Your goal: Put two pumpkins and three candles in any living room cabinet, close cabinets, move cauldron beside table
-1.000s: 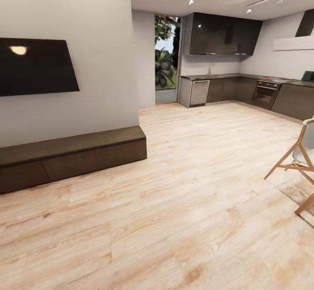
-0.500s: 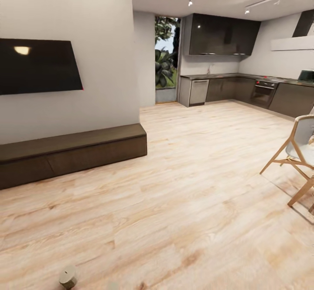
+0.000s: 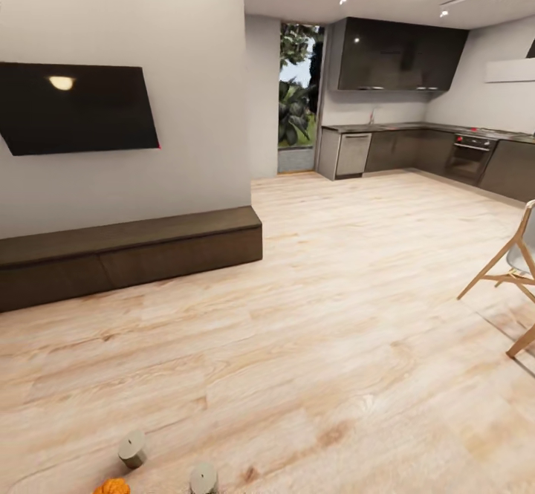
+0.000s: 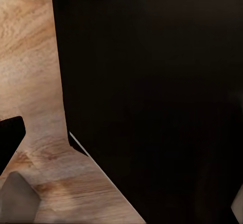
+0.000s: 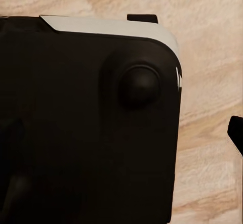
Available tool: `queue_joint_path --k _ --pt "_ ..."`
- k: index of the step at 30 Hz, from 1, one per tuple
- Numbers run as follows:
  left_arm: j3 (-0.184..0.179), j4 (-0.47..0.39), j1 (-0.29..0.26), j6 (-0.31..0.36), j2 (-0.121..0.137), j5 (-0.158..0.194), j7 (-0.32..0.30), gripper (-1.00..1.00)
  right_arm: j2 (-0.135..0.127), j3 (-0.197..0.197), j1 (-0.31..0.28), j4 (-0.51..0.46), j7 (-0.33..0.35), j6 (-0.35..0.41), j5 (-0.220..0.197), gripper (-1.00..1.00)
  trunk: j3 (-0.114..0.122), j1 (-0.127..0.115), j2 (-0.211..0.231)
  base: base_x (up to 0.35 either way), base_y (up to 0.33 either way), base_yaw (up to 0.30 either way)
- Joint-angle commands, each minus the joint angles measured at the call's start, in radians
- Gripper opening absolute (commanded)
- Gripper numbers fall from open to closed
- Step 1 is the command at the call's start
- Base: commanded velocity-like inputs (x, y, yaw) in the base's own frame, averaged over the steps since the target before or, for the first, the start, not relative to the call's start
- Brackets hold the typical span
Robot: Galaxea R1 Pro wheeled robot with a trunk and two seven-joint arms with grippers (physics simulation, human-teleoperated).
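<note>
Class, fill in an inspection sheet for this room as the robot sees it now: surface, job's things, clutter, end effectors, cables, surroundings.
Surface: pale wood floor, bare in the middle.
Job's things: two candles and a pumpkin on the floor at the near edge; long dark cabinet under the TV, shut.
Clutter: nothing seen.
End effectors: both look open.
Cables: nothing seen.
Surroundings: wall TV, kitchen units, garden doorway, wooden chair.

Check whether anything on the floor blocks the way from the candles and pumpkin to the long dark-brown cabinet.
Nothing visible does: bare pale wood floor lies between the two grey-beige candles, the orange pumpkin and the closed low dark-brown cabinet.
</note>
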Motion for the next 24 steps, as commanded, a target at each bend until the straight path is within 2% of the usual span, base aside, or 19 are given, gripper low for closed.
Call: queue_joint_path --k 1,24 --pt "0.000 0.000 0.000 0.000 0.000 0.000 0.000 1.00 0.000 0.000 0.000 0.000 0.000 -0.001 0.000 1.00 0.000 0.000 0.000 -0.001 0.000 0.257" --pt "0.000 -0.003 0.000 0.000 -0.001 0.000 -0.001 1.00 0.000 0.000 -0.001 0.001 0.000 -0.003 0.000 1.00 -0.001 0.000 0.000 0.000 0.000 0.282"
